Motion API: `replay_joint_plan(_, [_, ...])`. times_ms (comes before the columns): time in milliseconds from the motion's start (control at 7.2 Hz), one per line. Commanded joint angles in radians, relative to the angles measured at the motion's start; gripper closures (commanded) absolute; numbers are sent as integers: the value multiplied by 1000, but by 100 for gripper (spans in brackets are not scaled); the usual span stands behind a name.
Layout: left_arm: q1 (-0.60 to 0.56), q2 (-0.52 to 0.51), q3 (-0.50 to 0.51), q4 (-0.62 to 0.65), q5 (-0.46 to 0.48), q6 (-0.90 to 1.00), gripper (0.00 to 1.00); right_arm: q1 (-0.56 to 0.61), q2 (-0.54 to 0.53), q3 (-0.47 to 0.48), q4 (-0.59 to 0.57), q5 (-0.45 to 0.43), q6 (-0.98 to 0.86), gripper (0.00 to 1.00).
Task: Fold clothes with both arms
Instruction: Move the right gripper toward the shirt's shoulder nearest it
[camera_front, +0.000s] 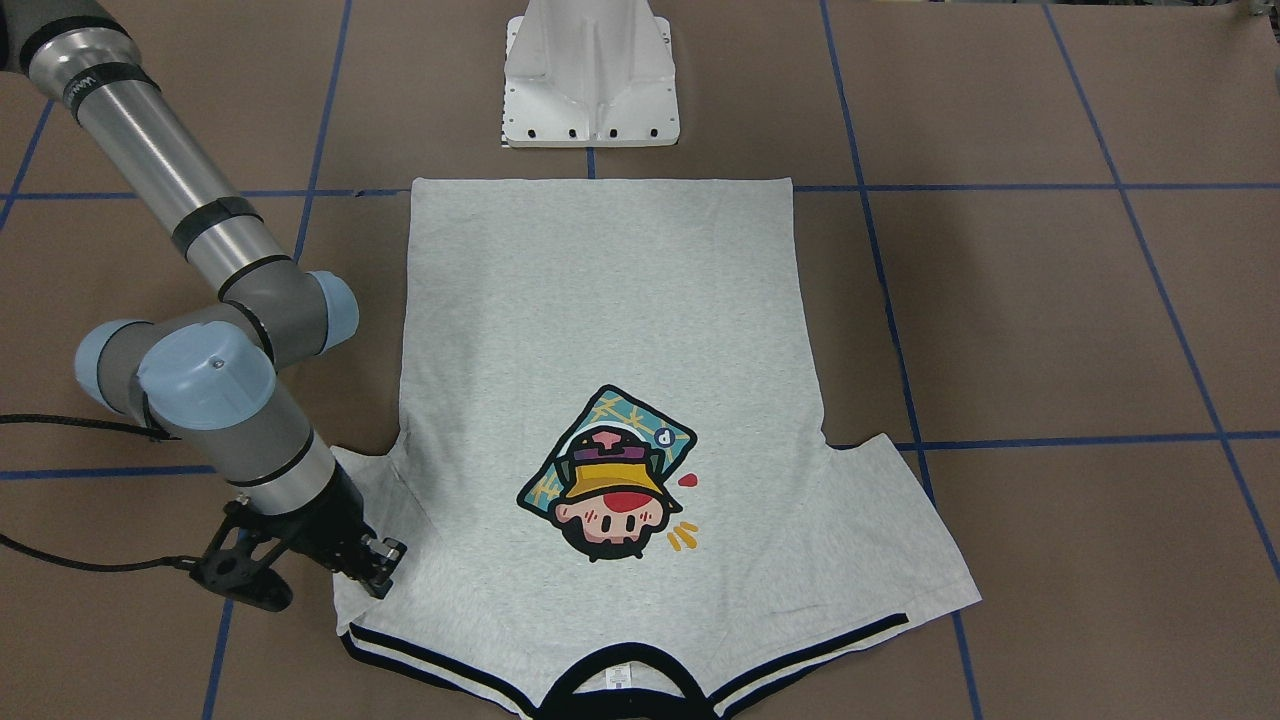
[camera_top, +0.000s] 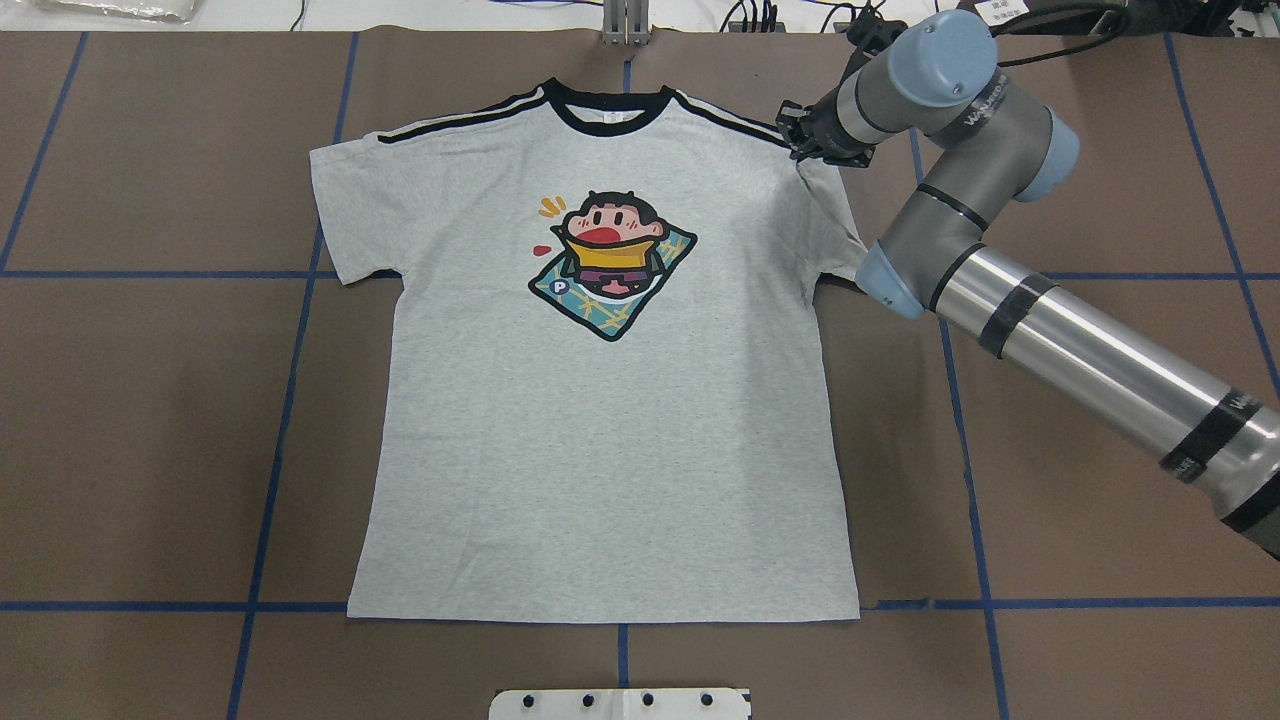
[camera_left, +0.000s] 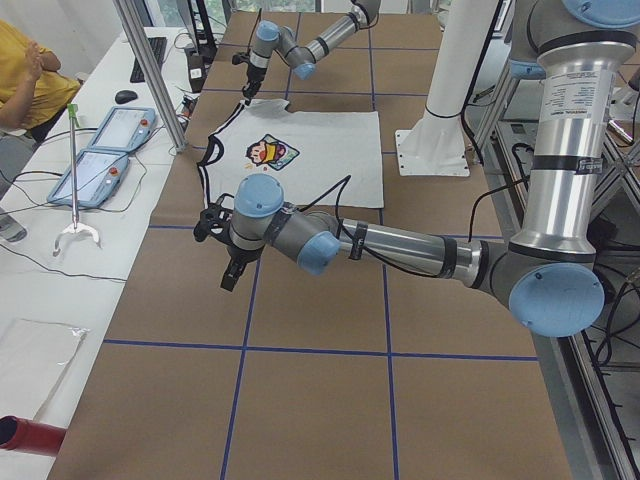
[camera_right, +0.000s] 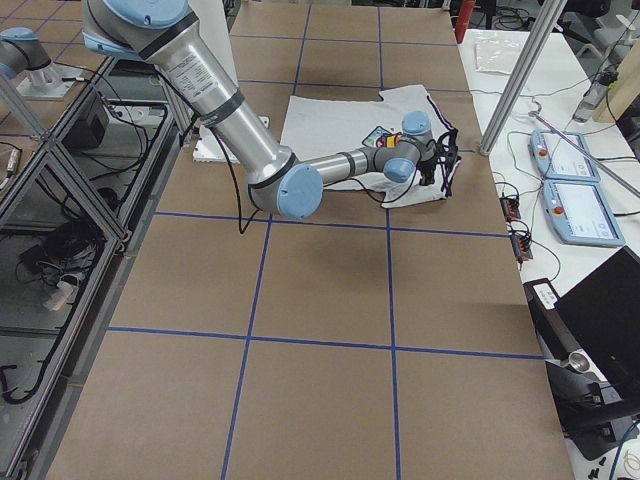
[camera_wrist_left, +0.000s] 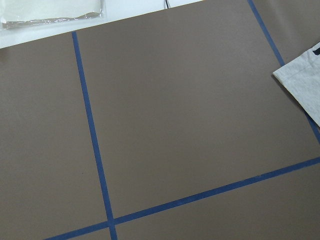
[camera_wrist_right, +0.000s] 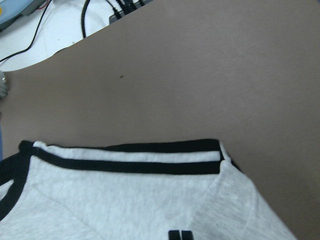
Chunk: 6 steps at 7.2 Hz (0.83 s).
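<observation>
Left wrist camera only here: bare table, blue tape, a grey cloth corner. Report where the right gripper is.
Observer: The right gripper is on the T-shirt, at the sleeve on the robot's right, beside the black stripes.
Operator: Say whether it holds.
Observer: Its fingertips look pinched shut on the fabric, which puckers toward them.
Operator: Give the shirt's lay.
Observer: Mostly flat, print up, collar away from the pedestal.
</observation>
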<state>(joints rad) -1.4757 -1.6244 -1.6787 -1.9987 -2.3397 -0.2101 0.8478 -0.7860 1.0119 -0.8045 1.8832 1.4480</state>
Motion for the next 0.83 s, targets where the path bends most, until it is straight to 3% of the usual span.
replay_joint_plan(0, [0, 1, -4, 0, -1, -2, 0, -67, 121, -89, -40, -80, 31, 100])
replay_joint_plan(417, [0, 1, -4, 1, -30, -2, 0, -72, 232, -278, -41, -145, 32, 100])
replay_joint_plan(695, [0, 0, -6, 0, -32, -2, 0, -69, 235, -312, -41, -194, 34, 100])
